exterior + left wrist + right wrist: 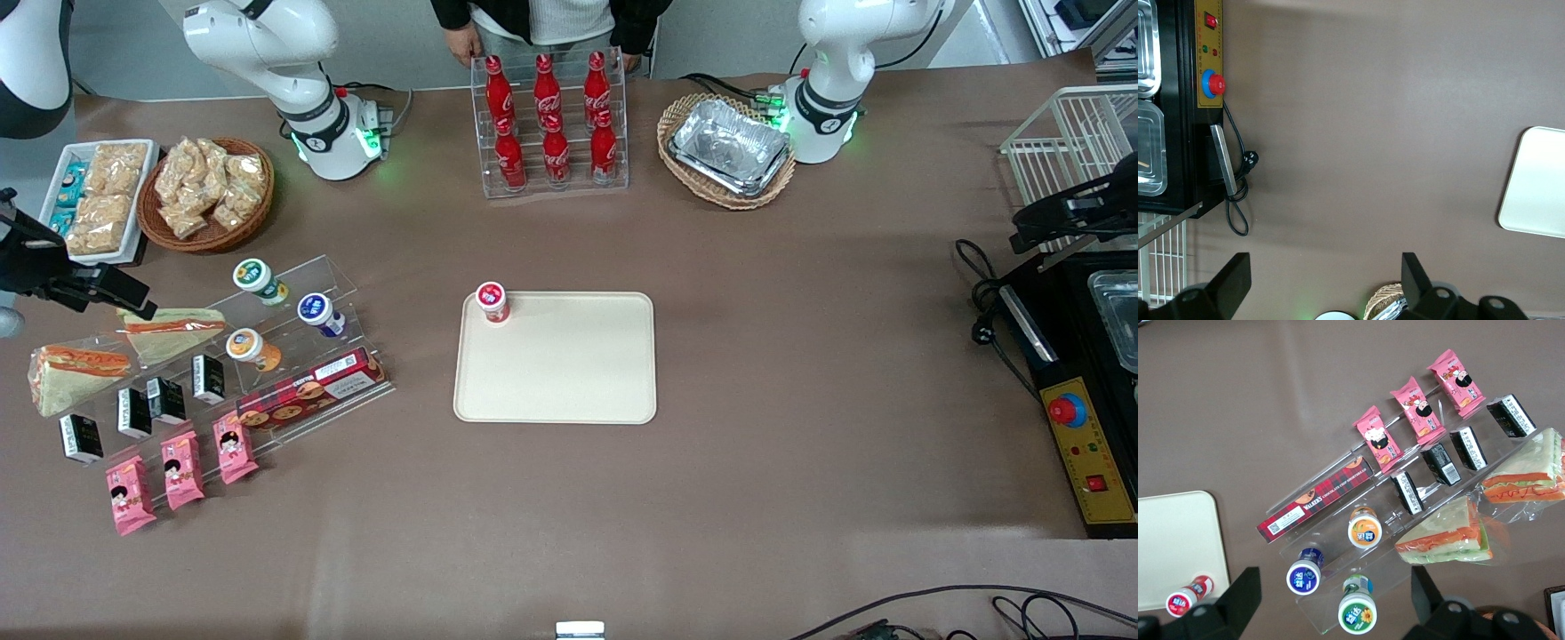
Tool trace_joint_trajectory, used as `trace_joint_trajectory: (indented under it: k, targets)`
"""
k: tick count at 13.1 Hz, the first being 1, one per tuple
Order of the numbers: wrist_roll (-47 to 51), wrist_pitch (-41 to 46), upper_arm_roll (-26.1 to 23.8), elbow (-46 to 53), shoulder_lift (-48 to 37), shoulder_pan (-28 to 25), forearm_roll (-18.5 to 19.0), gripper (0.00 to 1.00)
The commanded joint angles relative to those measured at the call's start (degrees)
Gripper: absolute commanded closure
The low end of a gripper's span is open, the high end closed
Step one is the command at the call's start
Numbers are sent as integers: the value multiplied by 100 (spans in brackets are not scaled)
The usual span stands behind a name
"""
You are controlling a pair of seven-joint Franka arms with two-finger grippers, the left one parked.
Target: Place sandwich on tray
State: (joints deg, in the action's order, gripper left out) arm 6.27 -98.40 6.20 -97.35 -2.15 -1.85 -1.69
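Observation:
The sandwich (78, 375), a wrapped wedge with a thick orange-red filling band, lies at the working arm's end of the acrylic display rack (267, 391). It also shows in the right wrist view (1523, 479). A flatter wrapped wedge (173, 329) lies beside it, farther from the front camera. The beige tray (569, 373) lies flat at the table's middle, with a red-capped bottle (492, 302) on one corner. My right gripper (107, 284) hovers high above the rack, open and empty; its midpoint (1335, 610) is over the small bottles.
The rack holds small capped bottles (260, 277), black packets (164, 400), pink snack packs (182, 467) and a red biscuit box (311, 391). A snack basket (209, 191) and white snack bin (98, 196) stand near the working arm's base. A cola bottle rack (551, 124) and a basket of foil trays (729, 151) stand farther back.

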Motion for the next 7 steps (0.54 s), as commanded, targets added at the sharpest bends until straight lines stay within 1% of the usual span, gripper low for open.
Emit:
trace_joint_trajectory:
  k: [1, 7]
  targets:
    - [-177, 40, 13, 50, -13, 18, -16, 0]
    - [-117, 6, 13, 76, 31, -8, -68, 0]
